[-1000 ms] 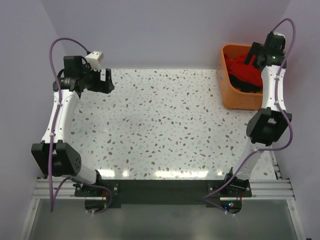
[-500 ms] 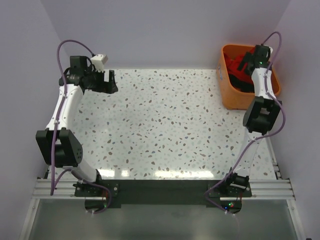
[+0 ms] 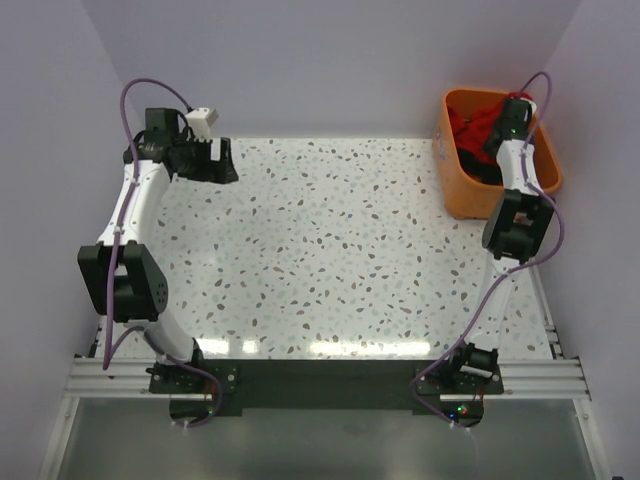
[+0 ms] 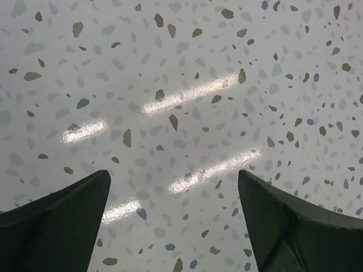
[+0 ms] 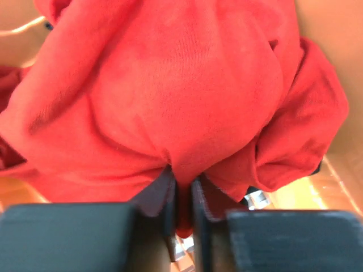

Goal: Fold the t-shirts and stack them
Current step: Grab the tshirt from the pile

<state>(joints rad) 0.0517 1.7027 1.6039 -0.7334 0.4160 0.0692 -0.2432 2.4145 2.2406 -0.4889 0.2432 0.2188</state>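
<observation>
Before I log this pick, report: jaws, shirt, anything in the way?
Right gripper: jaws pinched on red t-shirt, inside orange tub. Left gripper: jaws open, above table, holding nothing. No obstruction in view.

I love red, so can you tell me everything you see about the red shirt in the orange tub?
The red shirt is plain bright red cloth that looks soft, crumpled and bunched up, not folded. It lies inside the orange tub at the far right of the table, with more red cloth heaped around it. The right gripper, inside the tub, pinches a fold of it between its fingers. No sleeves or collar can be picked out.
</observation>
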